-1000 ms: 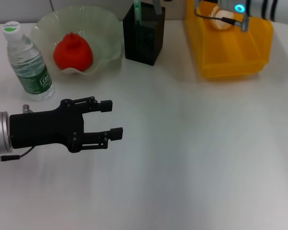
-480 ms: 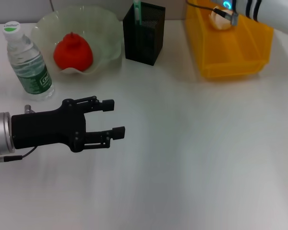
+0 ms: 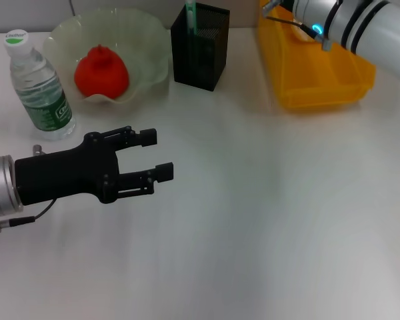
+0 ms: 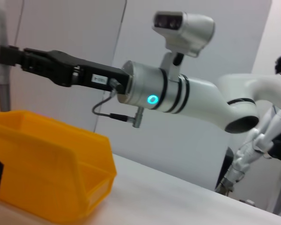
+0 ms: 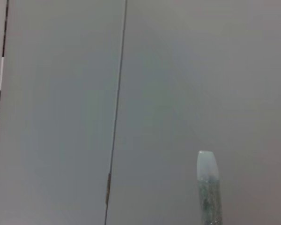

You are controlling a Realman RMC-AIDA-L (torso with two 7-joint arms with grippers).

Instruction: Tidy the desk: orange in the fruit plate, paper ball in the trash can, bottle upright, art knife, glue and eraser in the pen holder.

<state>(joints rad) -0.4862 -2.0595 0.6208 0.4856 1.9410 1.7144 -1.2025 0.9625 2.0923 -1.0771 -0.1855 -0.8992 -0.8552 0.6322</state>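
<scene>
The orange lies in the pale green fruit plate at the back left. Beside the plate, the bottle stands upright. At the back middle, the black mesh pen holder has a green stick in it. My left gripper hovers open over the near-left tabletop, holding nothing. In the left wrist view, my right gripper is shut on a slender grey stick, high up near the holder; I cannot tell if it is the art knife or the glue. Paper ball and eraser are hidden.
A yellow bin stands at the back right, serving as the trash can, with my right arm reaching across its top. The stick's pale tip shows against the wall in the right wrist view.
My right arm has swung toward the front, and it now covers the paper ball that showed in the bin. The grey shape above the holder is gone. My left gripper edged slightly upward.
</scene>
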